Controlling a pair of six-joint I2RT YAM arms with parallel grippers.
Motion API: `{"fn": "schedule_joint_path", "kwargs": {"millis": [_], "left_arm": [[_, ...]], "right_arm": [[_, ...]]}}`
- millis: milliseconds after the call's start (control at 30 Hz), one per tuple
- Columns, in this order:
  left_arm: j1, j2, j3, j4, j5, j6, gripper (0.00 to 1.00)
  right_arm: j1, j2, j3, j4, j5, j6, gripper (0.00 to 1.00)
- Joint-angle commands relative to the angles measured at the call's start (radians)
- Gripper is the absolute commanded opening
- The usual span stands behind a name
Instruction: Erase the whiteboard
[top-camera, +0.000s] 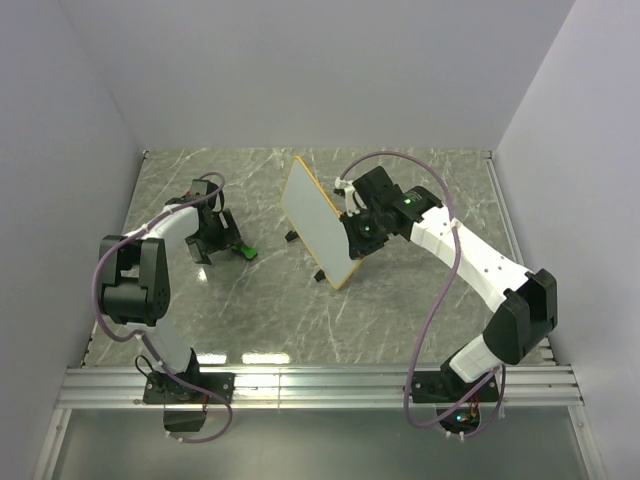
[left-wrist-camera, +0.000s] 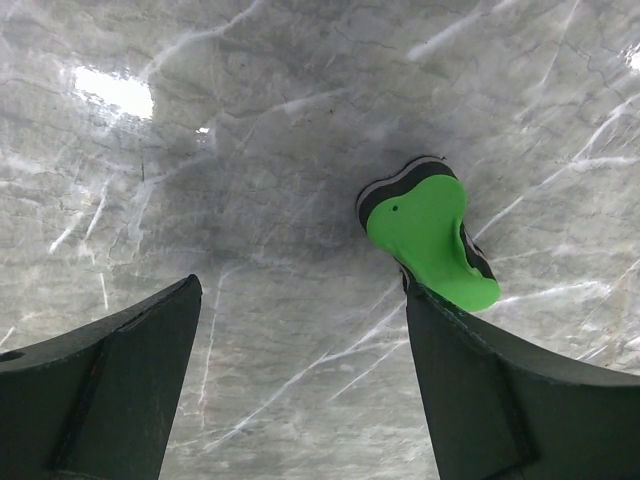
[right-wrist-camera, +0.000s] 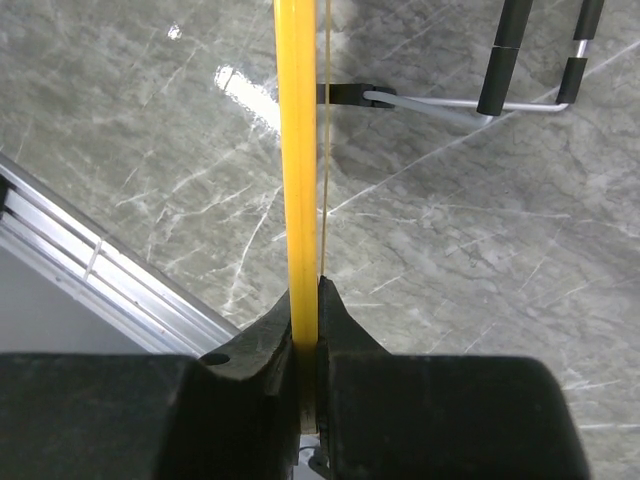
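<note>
The whiteboard (top-camera: 315, 220), white with a tan-orange frame, stands tilted on edge near the table's middle. My right gripper (top-camera: 352, 232) is shut on its right edge; the right wrist view shows the frame (right-wrist-camera: 297, 150) edge-on, clamped between the jaws (right-wrist-camera: 308, 300). The green bone-shaped eraser (top-camera: 243, 251) lies on the marble left of the board. My left gripper (top-camera: 222, 247) hovers just over the table beside it, open and empty. In the left wrist view the eraser (left-wrist-camera: 430, 235) lies just beyond my right fingertip (left-wrist-camera: 430, 310), outside the gap between the jaws.
The board's wire stand with black feet (right-wrist-camera: 500, 70) sticks out behind it. An aluminium rail (top-camera: 320, 385) runs along the near table edge, and it also shows in the right wrist view (right-wrist-camera: 90, 270). Grey walls enclose the marble table (top-camera: 260, 310) on three sides.
</note>
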Motion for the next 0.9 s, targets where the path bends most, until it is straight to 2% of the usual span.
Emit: {"fn": "schedule_joint_path", "kwargs": {"millis": [0,100,133,167,233,267,333,367,400,467,567,733,867], "left_arm": [[0.007,0.005,0.038,0.013,0.013,0.009,0.87],[0.007,0.005,0.035,0.013,0.027,0.006,0.87],[0.007,0.005,0.034,0.014,0.03,0.004,0.87],[0.007,0.005,0.031,0.014,0.03,0.003,0.87],[0.007,0.005,0.026,0.016,0.036,0.003,0.87],[0.007,0.01,0.026,0.017,0.038,0.0,0.87],[0.007,0.014,0.025,0.019,0.044,0.0,0.87],[0.007,0.022,0.026,0.019,0.044,-0.002,0.86],[0.007,0.025,0.031,0.019,0.046,-0.003,0.86],[0.007,0.037,0.04,0.019,0.052,-0.002,0.86],[0.007,0.048,0.055,0.017,0.056,0.0,0.86],[0.007,0.06,0.078,0.016,0.061,-0.002,0.86],[0.007,0.053,0.089,0.017,0.069,0.001,0.87]], "right_arm": [[0.012,0.032,0.036,-0.014,-0.038,-0.002,0.0],[0.009,0.048,0.061,-0.023,-0.034,0.01,0.01],[0.005,0.049,0.065,-0.023,-0.032,0.01,0.06],[0.004,0.049,0.068,-0.023,-0.026,0.015,0.22],[-0.007,0.048,0.071,-0.024,-0.019,0.016,0.35],[-0.011,0.048,0.074,-0.024,-0.017,0.021,0.47],[-0.022,0.049,0.082,-0.026,0.003,0.024,0.6],[-0.027,0.051,0.084,-0.027,0.007,0.026,0.83],[-0.031,0.052,0.087,-0.029,0.017,0.029,0.92],[-0.036,0.054,0.096,-0.033,0.041,0.032,0.97],[-0.045,0.052,0.107,-0.038,0.095,0.035,0.99],[-0.079,0.051,0.139,-0.049,0.19,0.049,1.0],[-0.126,0.031,0.142,-0.044,0.192,0.053,1.0]]}}
